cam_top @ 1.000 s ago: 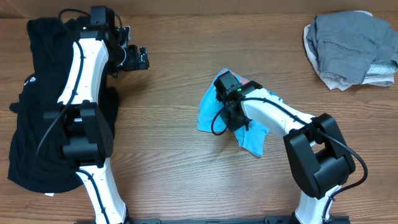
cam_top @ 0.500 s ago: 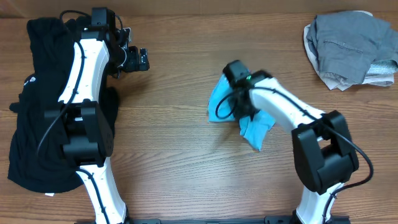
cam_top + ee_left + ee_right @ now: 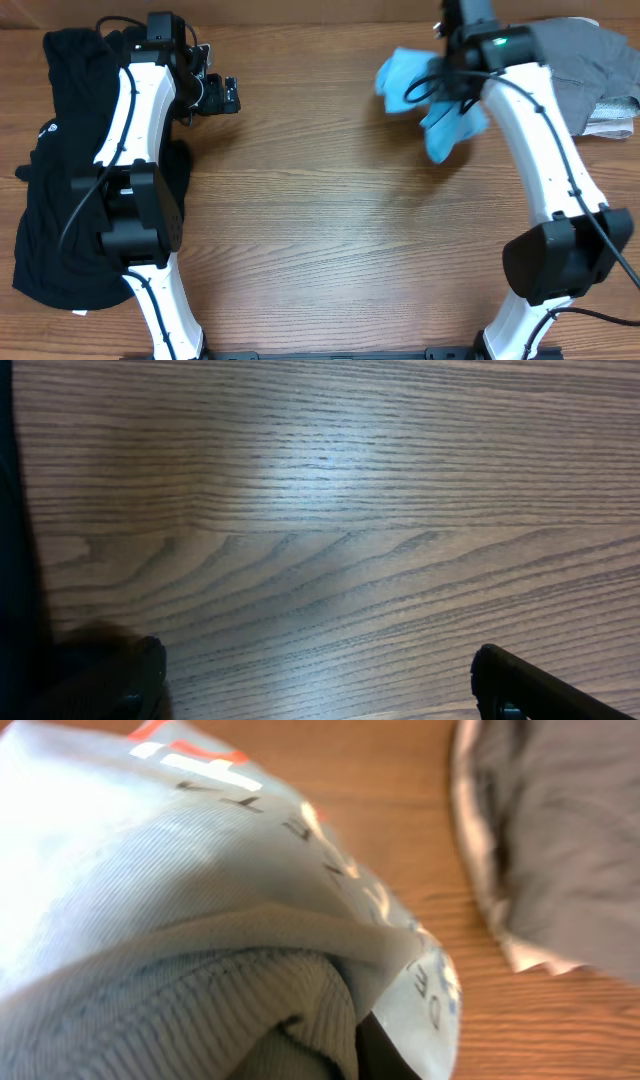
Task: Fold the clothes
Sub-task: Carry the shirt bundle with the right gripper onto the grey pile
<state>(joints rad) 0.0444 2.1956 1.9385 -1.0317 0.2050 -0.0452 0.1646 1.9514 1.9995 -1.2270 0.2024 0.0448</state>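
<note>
Judging by how things lie, the folding has hardly got anywhere. The light blue T-shirt (image 3: 400, 72) is a crumpled bunch toward the far right of the table (image 3: 320, 230). It hangs from the right hand (image 3: 452, 88), which looks clamped on a wad of it (the fingers themselves are buried in cloth, and the wrist view shows little but printed fabric pressed up close). The shirt is just beside the grey pile (image 3: 565, 65), which lies rumpled in the far right corner with no neat edges. The black garment (image 3: 50, 200) sprawls loose along the left side, partly under the left arm. The left hand (image 3: 218, 95) stands wide apart over bare wood, holding nothing. I judge nothing finished: the shirt needs laying flat and folding, and the black and grey pieces are heaps not yet folded.
</note>
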